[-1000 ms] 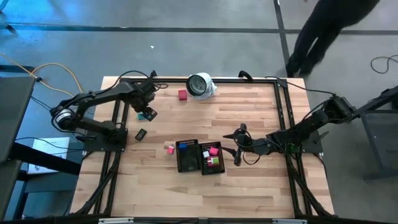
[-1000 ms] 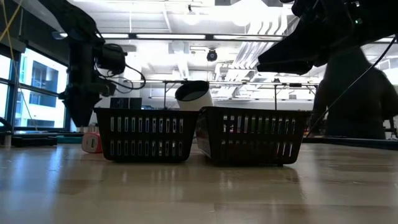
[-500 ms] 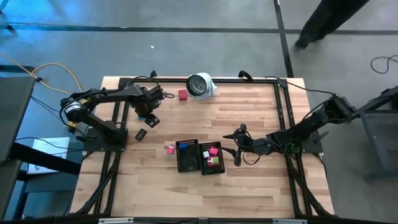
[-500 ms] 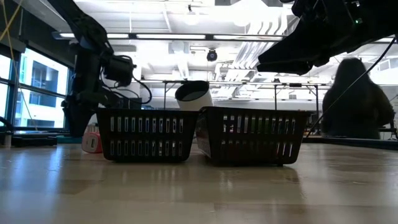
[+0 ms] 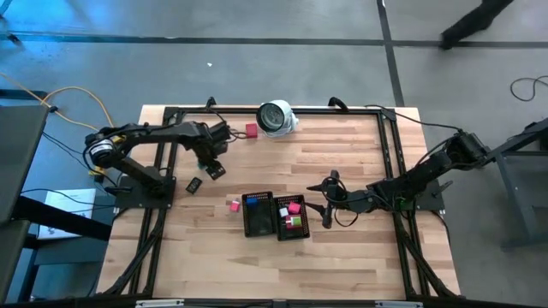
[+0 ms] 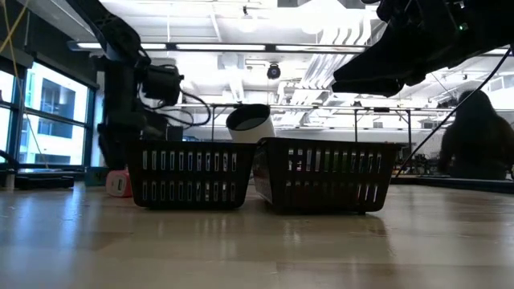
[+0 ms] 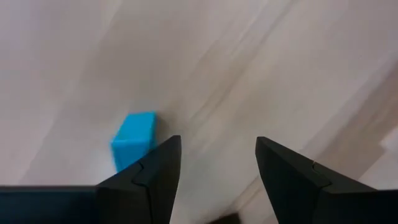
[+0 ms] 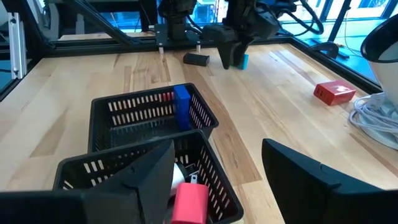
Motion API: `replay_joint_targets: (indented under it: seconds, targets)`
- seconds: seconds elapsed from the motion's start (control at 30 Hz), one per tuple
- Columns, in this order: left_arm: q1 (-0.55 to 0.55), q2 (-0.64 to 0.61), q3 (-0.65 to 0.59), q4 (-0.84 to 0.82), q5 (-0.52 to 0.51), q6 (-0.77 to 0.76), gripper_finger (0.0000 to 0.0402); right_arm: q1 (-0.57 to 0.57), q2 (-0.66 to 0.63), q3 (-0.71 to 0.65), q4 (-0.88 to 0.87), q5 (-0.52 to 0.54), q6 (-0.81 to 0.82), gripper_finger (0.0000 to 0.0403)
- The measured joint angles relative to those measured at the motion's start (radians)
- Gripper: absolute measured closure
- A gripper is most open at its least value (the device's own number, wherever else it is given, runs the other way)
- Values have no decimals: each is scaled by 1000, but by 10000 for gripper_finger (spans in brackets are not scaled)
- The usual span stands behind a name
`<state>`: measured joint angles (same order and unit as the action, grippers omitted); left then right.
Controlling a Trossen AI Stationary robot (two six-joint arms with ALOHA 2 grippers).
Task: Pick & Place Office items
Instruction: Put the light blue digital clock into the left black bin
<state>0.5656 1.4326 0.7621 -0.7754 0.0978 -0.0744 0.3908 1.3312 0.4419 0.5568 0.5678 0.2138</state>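
1. Left gripper (image 5: 211, 164) hovering over the far-left table (image 5: 342, 162), fingers spread, pinching nothing.
2. Blue piece (image 7: 133, 139) lying on the wood just beside one left finger; touching or apart, hard to tell.
3. Right gripper (image 5: 325, 198) waiting right of the two black trays (image 5: 276, 228), fingers spread and empty.
4. Pink, green and blue pieces sitting in the trays; a red piece (image 5: 251, 130) resting far, beside the round white object (image 5: 276, 116); a pink piece (image 5: 233, 204) lying left of the trays.
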Motion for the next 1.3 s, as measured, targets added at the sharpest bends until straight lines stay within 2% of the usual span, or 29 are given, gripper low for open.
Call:
replay_joint_targets:
  seconds: [0.1, 0.3, 0.5, 0.7, 1.03, 1.3]
  targets:
    - [-27, -3, 16, 6, 28, 16, 202, 0, 0, 0, 0, -2, 0, 174]
    - [-66, -37, 103, -80, -14, 17, 202, 0, 0, 0, 0, -2, 0, 174]
    - [-80, -107, 185, -285, -233, -28, 202, 0, 0, 0, 0, -3, 0, 174]
    - [-60, -139, 186, -286, -232, -31, 202, 0, 0, 0, 0, -23, 0, 174]
    - [4, -55, 184, -296, -239, -56, 202, 0, 0, 0, 0, -24, 0, 174]
    - [8, -37, 148, -284, -230, -94, 202, 0, 0, 0, -9, -28, 4, 174]
